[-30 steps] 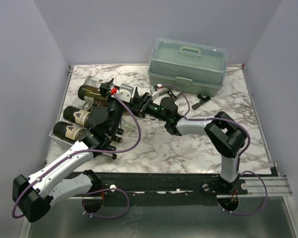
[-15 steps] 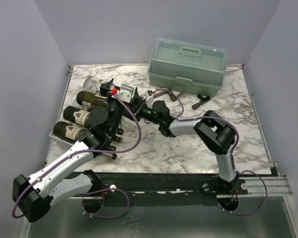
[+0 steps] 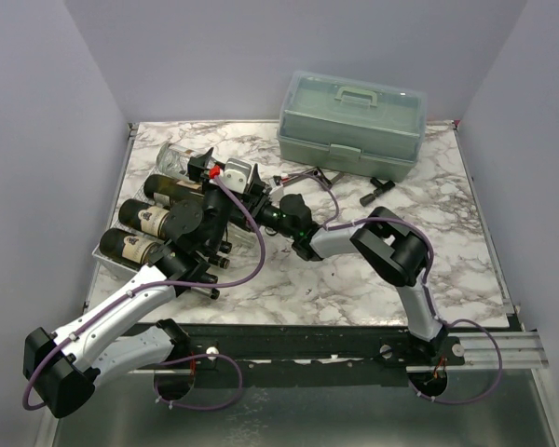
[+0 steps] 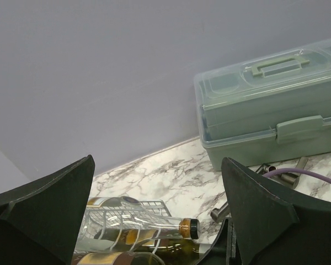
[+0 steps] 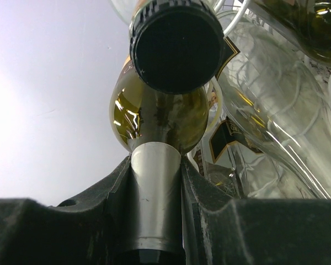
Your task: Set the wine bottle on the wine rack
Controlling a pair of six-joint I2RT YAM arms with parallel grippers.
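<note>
The right claw [image 5: 155, 182] is clamped on the silver foil neck of the wine bottle [image 5: 154, 116], a finger pressed to either side of it. The left claw [image 4: 157, 163] hangs with its fingers spread wide and nothing between them.

The wine bottle lies on its side at the far left of the desk [image 3: 289, 279], over the wine rack [image 3: 107, 256], its neck pointing towards the right arm. It is crowded there: a clear bottle [image 4: 133, 225] sits just beyond it and 2 dark labelled bottles [image 3: 142, 220] lie nearer the arms. I cannot tell whether it is settled in a cradle yet.

It is green glass, so I judge it stiff, smooth and breakable, and probably heavy in the body. The neck is the 1 part narrow enough for these fingers. Held there, the weight hangs far out in front, so the body will likely want to sag or swing. The foil looks slick too, so a hold close under the lip seems safest. With glass neighbours this close, any knock is the risk.
</note>
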